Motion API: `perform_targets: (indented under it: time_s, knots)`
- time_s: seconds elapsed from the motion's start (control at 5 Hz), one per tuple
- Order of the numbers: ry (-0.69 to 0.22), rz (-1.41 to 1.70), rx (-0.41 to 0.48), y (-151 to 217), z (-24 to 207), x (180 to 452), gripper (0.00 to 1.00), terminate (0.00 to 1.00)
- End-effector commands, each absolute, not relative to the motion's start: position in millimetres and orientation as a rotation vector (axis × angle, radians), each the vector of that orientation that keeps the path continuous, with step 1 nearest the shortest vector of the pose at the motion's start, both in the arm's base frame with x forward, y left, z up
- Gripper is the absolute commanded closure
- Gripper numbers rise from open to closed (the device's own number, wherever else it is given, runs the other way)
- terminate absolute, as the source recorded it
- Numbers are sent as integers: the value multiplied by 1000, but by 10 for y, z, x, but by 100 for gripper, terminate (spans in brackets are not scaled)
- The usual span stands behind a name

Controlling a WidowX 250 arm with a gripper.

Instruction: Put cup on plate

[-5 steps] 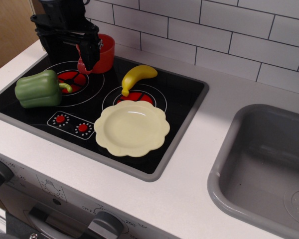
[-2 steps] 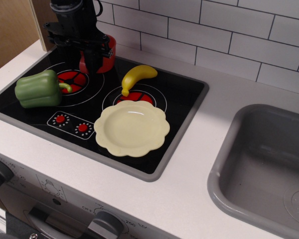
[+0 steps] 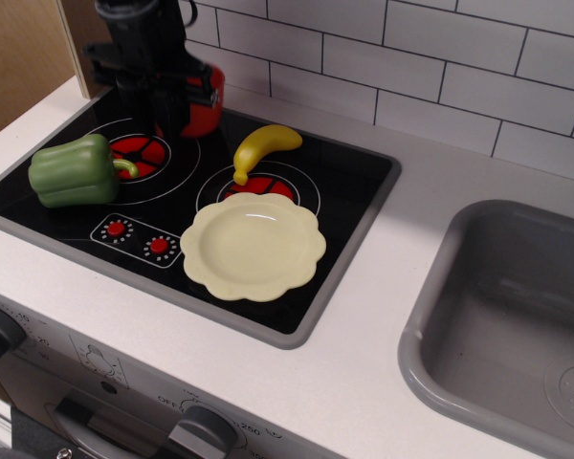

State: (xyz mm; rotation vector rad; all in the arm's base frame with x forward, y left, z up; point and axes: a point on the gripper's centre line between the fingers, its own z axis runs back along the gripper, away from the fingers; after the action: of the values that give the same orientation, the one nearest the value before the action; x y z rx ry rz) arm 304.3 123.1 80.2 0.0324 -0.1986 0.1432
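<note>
Closing in on the cup (image 3: 203, 103) at the back left of the stovetop (image 3: 344, 182), my gripper (image 3: 168, 107) sits right over and in front of it, hiding most of it. Only the red-orange right side shows. I cannot tell how far my fingers are spread or whether they have the cup at all; the black body blocks that. The plate (image 3: 253, 247) lies empty at the front of the stovetop, well apart from the cup. The banana (image 3: 260, 147) lies between them, the green pepper (image 3: 75, 170) off to the left. To do this well, I judge I need a firm hold on the wall or rim, then lift straight up, high enough to pass over the banana, and set down in the plate's shallow centre.
</note>
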Motion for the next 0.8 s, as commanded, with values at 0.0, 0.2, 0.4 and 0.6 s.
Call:
perform_targets:
  time_s: [0.0,0.2,0.4,0.6]
  knots:
    - [-319,126,26,1108,1279,2962,100,0]
    - [-268,42,-1,919,1316,2800,100,0]
    - [-211,-58,-16,711,1242,2569,100,0]
    - [-189,-160,-9,536,1125,2329,100,0]
